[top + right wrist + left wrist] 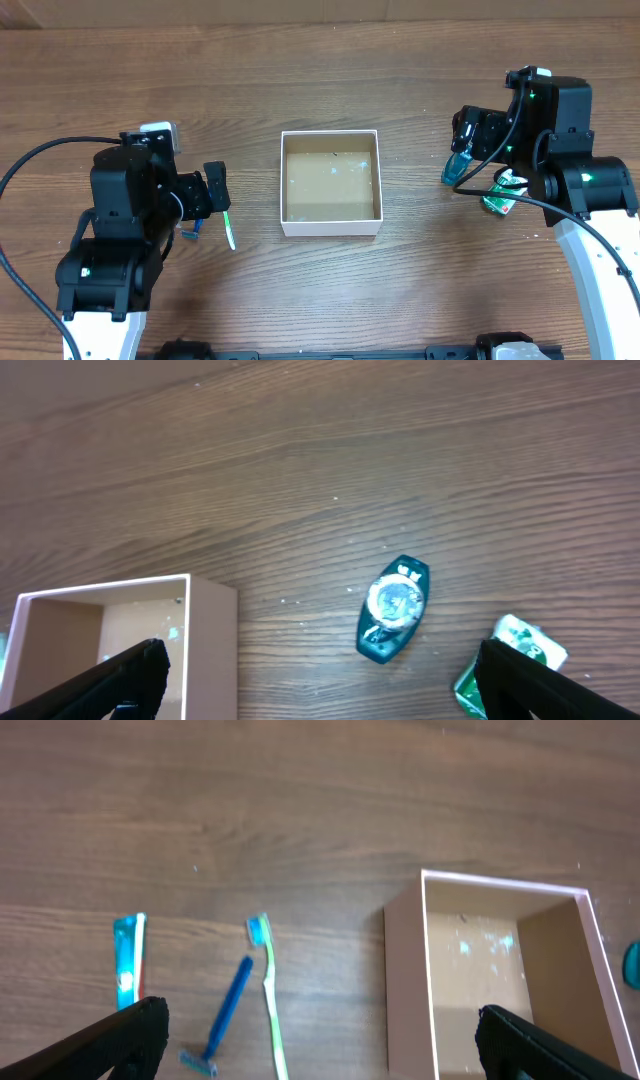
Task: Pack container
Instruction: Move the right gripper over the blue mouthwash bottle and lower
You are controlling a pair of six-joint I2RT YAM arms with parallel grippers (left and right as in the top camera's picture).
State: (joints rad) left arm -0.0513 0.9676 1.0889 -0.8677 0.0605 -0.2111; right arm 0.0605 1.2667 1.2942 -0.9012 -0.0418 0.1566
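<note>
**Pack container: box looks empty, a few ways to botch it from here**

Left claw [320,1025]: spread wide, pinching nothing, hanging toward the left edge of the desk. Right claw [322,660]: same deal, spread and empty, over by the right edge and a bit nearer the far edge.

Main worry on the left: slim green-and-white plastic toothbrush [268,990] and blue plastic razor [226,1012], flat on the wood just beside each other. Easy to skid off one or drag both along. Flat teal tube [128,960] a little further toward the left edge.

On the right: glossy teal oval case [393,608] near a crinkly green-and-white packet [512,658]. Probably slippery, both of them.

Also easy to shove that light box sideways with a low approach. Toothbrush maybe too long to lie flat inside, so possibly propped on the rim.

Small square cardboard container [330,227], white walls, tan inside: mid-desk, between the two claws, apart from both, touching neither.
</note>
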